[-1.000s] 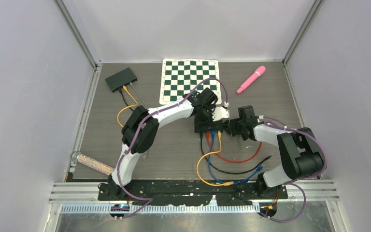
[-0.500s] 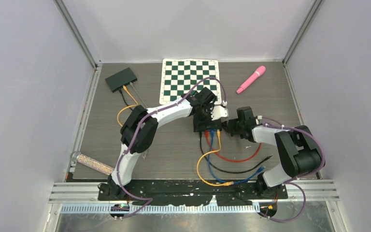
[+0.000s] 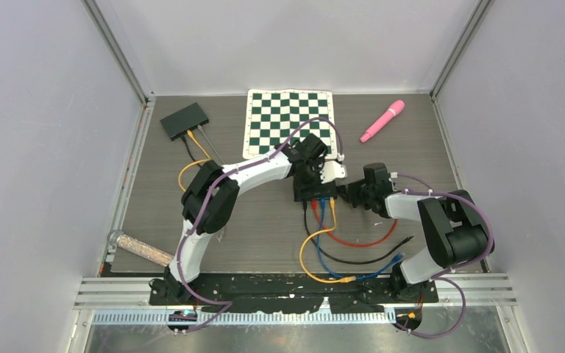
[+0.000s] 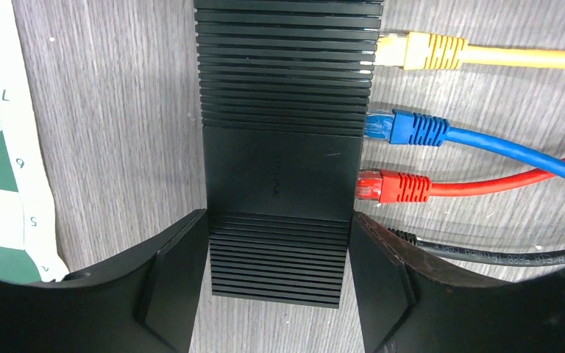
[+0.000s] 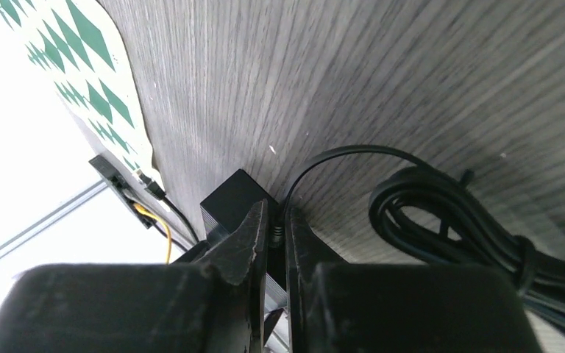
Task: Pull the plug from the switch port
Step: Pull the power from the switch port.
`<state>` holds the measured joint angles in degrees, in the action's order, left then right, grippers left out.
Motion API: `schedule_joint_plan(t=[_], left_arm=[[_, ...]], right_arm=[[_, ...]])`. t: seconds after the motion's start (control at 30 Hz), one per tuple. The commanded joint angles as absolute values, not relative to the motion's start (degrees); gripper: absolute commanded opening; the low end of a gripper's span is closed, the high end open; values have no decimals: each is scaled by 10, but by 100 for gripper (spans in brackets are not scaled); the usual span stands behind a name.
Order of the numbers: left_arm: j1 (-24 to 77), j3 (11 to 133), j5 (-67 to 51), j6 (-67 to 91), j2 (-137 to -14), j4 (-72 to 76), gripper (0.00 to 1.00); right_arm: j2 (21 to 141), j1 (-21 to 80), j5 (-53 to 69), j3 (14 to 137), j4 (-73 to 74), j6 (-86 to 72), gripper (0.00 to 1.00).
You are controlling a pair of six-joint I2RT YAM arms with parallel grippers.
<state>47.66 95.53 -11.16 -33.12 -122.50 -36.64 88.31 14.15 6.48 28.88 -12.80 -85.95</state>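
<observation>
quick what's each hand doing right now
left hand: closed on the network switch, gripping its sides
right hand: closed on the black plug

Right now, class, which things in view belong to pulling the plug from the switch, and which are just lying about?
Job in hand: switch; black plug; left jaws, clamping the switch's sides; right jaws, shut on the plug.
Lying about: chessboard mat; pink microphone; second black box; clear tube.
</observation>
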Motion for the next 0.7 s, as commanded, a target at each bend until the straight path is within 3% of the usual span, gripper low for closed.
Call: schedule_joint_plan(t=[0.0,0.1,0.27,0.47,0.57,0.67], left_arm=[[482,934,-139,-325,-1215,-395,53],[482,922,-145,-329,-1213,-394,53],[480,907,-151,-325,-1207,-375,53],[474,889,-162,-315,-1198,-355,53],[468,868,-175,-311,-1187,-329,53],[465,869,-183,-310,-1188,-329,53]], right_arm=[[848,147,-30,289,-51,-799,5],[838,127,-25,286,-40,-799,5],[876,109,98,254,-132,-827,5],[826,114,19,251,-60,-805,5],[817,83,89,250,-116,-789,5],[811,85,85,257,-138,-775,6]])
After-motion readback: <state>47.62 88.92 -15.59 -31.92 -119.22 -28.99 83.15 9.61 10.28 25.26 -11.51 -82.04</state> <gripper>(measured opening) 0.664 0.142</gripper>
